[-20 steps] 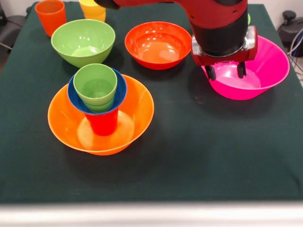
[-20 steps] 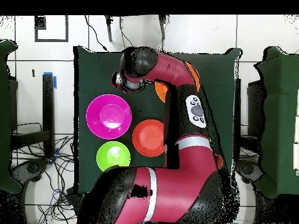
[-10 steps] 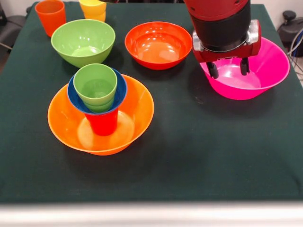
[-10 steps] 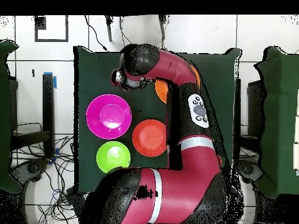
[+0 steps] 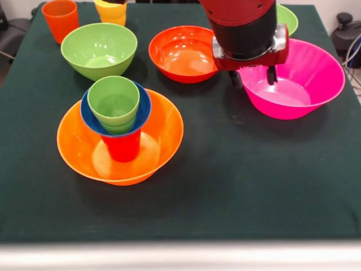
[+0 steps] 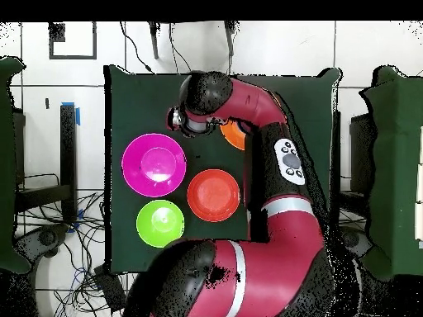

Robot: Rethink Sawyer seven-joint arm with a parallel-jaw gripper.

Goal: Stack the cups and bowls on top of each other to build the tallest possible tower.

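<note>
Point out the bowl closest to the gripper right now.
The large pink bowl. The open gripper hangs over its near-left rim, empty. The red-orange bowl sits just beside it, and the light green bowl lies farther away.

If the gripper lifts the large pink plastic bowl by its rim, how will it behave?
The large pink plastic bowl looks glossy, so it may slip. Its thin wall suggests it is light and somewhat stiff. Held at one edge, the wide bowl would probably tilt.
</note>
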